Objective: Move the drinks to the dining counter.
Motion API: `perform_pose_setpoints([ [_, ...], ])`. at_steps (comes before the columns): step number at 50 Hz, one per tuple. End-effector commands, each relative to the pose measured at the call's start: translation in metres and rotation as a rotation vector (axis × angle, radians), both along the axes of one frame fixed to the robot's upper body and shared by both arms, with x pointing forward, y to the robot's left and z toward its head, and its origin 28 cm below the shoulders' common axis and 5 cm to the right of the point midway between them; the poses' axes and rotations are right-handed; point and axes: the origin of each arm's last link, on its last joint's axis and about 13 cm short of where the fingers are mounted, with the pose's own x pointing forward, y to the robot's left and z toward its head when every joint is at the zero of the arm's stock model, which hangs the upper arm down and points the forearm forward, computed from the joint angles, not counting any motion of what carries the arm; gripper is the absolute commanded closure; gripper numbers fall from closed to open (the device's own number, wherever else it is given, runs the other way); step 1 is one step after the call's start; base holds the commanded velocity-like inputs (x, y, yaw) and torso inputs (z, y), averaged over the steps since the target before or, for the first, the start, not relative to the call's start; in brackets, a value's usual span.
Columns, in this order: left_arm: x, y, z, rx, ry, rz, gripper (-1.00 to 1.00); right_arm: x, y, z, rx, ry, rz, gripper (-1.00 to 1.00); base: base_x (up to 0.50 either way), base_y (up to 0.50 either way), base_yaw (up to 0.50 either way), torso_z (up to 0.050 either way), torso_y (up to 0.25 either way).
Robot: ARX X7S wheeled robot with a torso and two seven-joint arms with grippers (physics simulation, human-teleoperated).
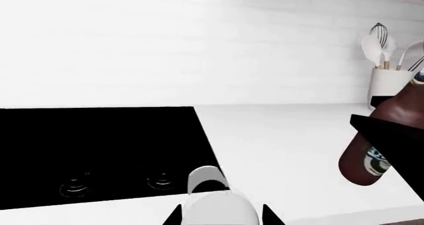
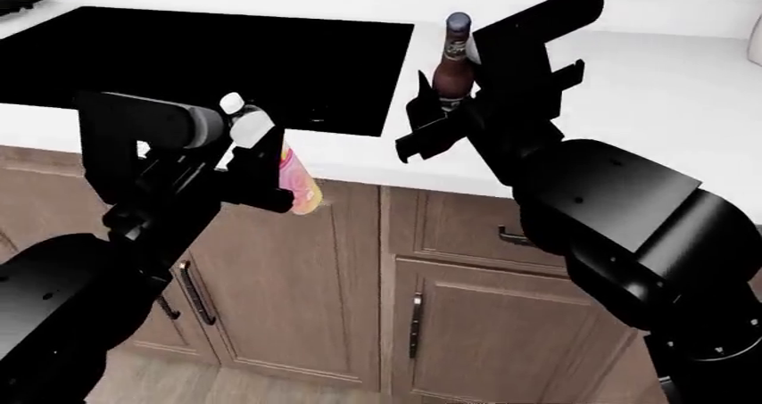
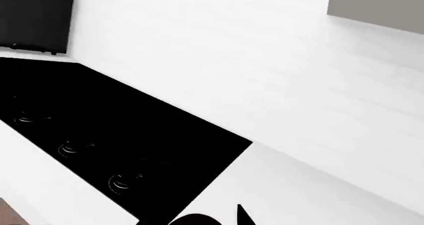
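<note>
My left gripper (image 2: 267,165) is shut on the slim pink-and-yellow bottle (image 2: 298,186), held tilted in front of the cabinet doors. Its white cap (image 1: 213,201) fills the space between the black fingertips (image 1: 270,216) in the left wrist view. My right gripper (image 2: 445,103) is shut on the dark brown beer bottle (image 2: 454,54), upright above the counter's front edge. The same beer bottle (image 1: 366,158) shows tilted in the left wrist view. Its dark top (image 3: 197,220) sits at the edge of the right wrist view. The dining counter is out of view.
A white counter (image 2: 649,87) with a black cooktop (image 2: 178,56) lies ahead, over brown handled cabinets (image 2: 476,306). A white utensil holder (image 1: 390,83) with whisk and spoons stands at the back by the white wall (image 1: 198,46).
</note>
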Motion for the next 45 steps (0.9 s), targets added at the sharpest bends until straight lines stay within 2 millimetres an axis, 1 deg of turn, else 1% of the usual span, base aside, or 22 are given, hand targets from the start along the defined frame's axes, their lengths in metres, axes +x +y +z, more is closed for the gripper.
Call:
perform_pose_setpoints([
  [1, -0.0011, -0.0002, 0.0023, -0.009, -0.017, 0.0, 1.0, -0.0002, -0.0017, 0.0006, 0.001, -0.01, -0.003, 1.0, -0.22, -0.04, 0.5, 0.0, 0.0],
  [4, -0.0011, 0.0, 0.0022, -0.009, -0.016, -0.002, 1.0, -0.0001, -0.0017, 0.0002, 0.007, -0.007, -0.003, 1.0, -0.21, -0.04, 0.5, 0.0, 0.0],
  [5, -0.0011, 0.0, 0.002, -0.008, -0.015, -0.003, 1.0, 0.0012, -0.0028, 0.0, 0.007, -0.003, -0.043, 1.0, -0.11, -0.02, 0.5, 0.0, 0.0],
  [18, -0.0022, 0.0006, 0.0029, -0.01, -0.018, -0.003, 1.0, -0.0004, -0.0029, -0.001, 0.001, 0.008, -0.032, 1.0, -0.1, 0.49, 0.0, 0.0, 0.0],
  [45, -0.002, 0.0016, 0.0027, -0.011, -0.018, -0.001, 1.0, 0.0003, -0.0032, -0.0023, -0.018, -0.002, -0.056, 1.0, -0.02, 0.51, 0.0, 0.0, 0.001],
])
